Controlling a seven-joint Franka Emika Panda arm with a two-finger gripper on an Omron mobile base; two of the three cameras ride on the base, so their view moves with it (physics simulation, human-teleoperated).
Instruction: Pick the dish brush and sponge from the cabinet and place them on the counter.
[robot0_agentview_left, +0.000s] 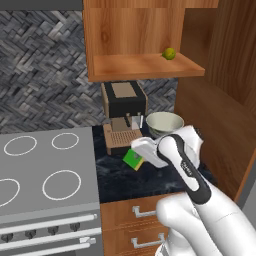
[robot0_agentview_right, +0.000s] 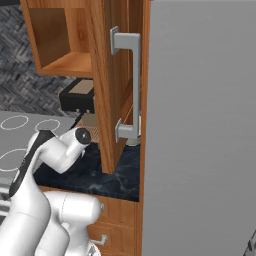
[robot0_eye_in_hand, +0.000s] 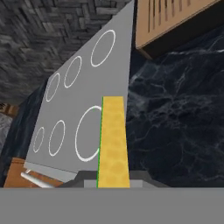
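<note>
You're carrying the sponge (robot0_agentview_left: 133, 159), pinched between the jaws, above the counter (robot0_eye_in_hand: 175, 127); next, lower it and release

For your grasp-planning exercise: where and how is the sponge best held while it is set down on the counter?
As the claw grips it now: pinching the sponge across its broad faces, from above. It is a flat block, so those faces suit the pads, likely letting it lower cleanly onto the counter.

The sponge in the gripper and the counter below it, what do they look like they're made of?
The sponge: likely soft foam, matte, with a mottled yellow face and a thin green edge. The counter: looks like polished black stone, marbled with pale veins.
</note>
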